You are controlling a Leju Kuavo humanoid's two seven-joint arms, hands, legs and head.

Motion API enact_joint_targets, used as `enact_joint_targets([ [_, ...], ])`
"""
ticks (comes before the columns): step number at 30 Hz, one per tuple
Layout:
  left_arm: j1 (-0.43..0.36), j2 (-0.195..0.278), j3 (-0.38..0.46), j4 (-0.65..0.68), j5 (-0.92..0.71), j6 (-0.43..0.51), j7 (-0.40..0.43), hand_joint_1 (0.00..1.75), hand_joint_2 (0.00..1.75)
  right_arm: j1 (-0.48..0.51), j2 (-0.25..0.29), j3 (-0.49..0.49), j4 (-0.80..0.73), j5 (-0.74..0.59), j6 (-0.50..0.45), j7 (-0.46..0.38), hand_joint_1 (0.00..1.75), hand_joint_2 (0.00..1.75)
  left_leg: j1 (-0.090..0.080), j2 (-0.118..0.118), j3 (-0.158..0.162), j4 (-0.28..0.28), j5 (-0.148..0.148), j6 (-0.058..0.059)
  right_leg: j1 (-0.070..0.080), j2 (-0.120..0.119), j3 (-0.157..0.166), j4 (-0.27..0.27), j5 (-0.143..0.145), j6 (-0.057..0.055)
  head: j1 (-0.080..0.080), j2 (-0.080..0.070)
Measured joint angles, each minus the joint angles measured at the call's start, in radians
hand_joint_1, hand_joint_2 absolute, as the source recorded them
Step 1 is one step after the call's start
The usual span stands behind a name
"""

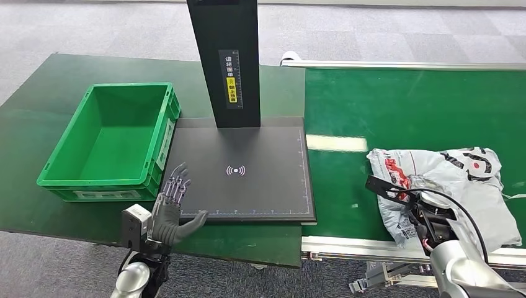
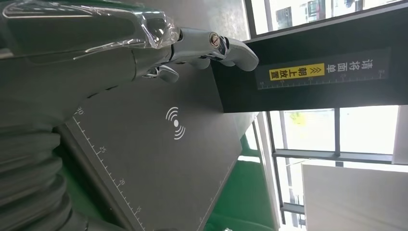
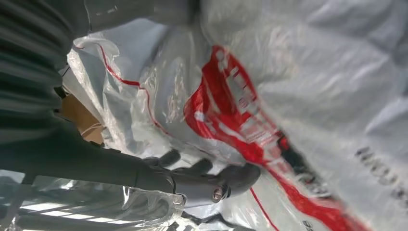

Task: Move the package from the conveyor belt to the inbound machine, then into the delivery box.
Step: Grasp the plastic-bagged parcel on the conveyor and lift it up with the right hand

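The package (image 1: 459, 180), a crumpled white plastic bag with red and black print, lies on the green conveyor belt (image 1: 403, 105) at the right. My right hand (image 1: 428, 223) is at the bag's near left edge, partly hidden behind its wrist bracket. In the right wrist view the thumb and dark fingers (image 3: 202, 168) lie against the bag (image 3: 298, 96); whether they grip it is unclear. My left hand (image 1: 170, 208) hovers open, fingers spread, over the near left corner of the black inbound machine pad (image 1: 242, 171). The left wrist view shows that hand (image 2: 144, 53) above the pad (image 2: 159, 159).
A green delivery box (image 1: 164, 133) stands open and hollow to the left of the pad. The machine's black column (image 1: 226, 62) rises from the pad's far edge, and the left wrist view shows it as well (image 2: 312, 77). The belt's metal rail (image 1: 347, 245) runs along the near side.
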Motion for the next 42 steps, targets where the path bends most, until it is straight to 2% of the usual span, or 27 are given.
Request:
enact_joint_targets([
  [16, -0.005, 0.001, 0.004, 0.002, -0.003, 0.003, 0.004, 0.00, 1.75, -0.007, 0.000, 0.017, 0.009, -0.034, 0.048, -0.086, 1.75, 1.75, 0.000, 0.000, 0.001, 0.000, 0.000, 0.000, 0.000, 0.000, 0.001, 0.000, 0.000, 0.000, 0.000, 0.000],
  [20, -0.004, 0.003, 0.004, 0.002, -0.002, 0.003, 0.004, 0.00, 1.75, -0.007, 0.000, 0.027, 0.009, -0.049, 0.036, -0.105, 1.75, 1.75, 0.000, 0.000, 0.001, 0.000, 0.000, 0.000, 0.000, 0.000, 0.001, 0.000, 0.000, 0.000, 0.000, 0.000],
  [22, 0.001, 0.005, 0.005, 0.001, 0.000, 0.003, 0.004, 0.00, 1.75, -0.007, 0.002, 0.031, 0.007, -0.059, -0.005, -0.112, 1.75, 1.75, 0.000, 0.000, 0.001, 0.000, 0.000, 0.000, 0.000, 0.000, 0.001, 0.000, 0.000, 0.000, 0.000, 0.000],
  [26, 0.018, 0.009, 0.009, -0.013, 0.003, 0.004, 0.003, 0.00, 1.75, -0.004, 0.014, 0.032, -0.021, -0.088, -0.145, -0.115, 1.75, 1.75, 0.000, 0.001, 0.001, 0.000, 0.000, 0.000, 0.000, 0.000, 0.001, 0.000, 0.000, 0.000, 0.000, 0.000],
  [31, 0.024, 0.010, 0.010, -0.021, 0.005, 0.004, 0.003, 0.00, 1.75, -0.005, 0.023, 0.031, -0.041, -0.106, -0.192, -0.109, 1.75, 1.75, 0.000, 0.000, 0.001, 0.000, 0.000, 0.000, 0.000, 0.000, 0.001, 0.000, 0.000, 0.000, 0.000, 0.000],
  [33, 0.032, 0.010, 0.014, -0.032, 0.006, 0.004, 0.002, 0.00, 1.75, -0.003, 0.044, 0.015, -0.094, -0.153, -0.302, -0.118, 1.75, 1.75, 0.000, 0.000, 0.000, 0.000, 0.000, 0.000, 0.000, 0.000, 0.001, 0.000, 0.000, 0.000, 0.000, 0.000],
  [35, 0.036, 0.010, 0.019, -0.039, 0.006, 0.004, 0.001, 0.00, 1.75, 0.006, 0.067, -0.004, -0.160, -0.200, -0.407, -0.152, 1.75, 1.75, 0.000, 0.000, 0.000, 0.000, 0.000, 0.000, 0.000, 0.000, 0.001, 0.000, 0.000, 0.000, 0.000, 0.000],
  [42, 0.036, 0.010, 0.023, -0.041, -0.004, 0.016, -0.015, 0.00, 1.75, 0.054, 0.102, -0.021, -0.327, -0.275, -0.519, -0.287, 1.75, 1.75, 0.000, 0.000, 0.000, 0.000, 0.000, 0.000, 0.000, 0.000, 0.000, 0.000, 0.000, 0.000, 0.000, 0.000],
])
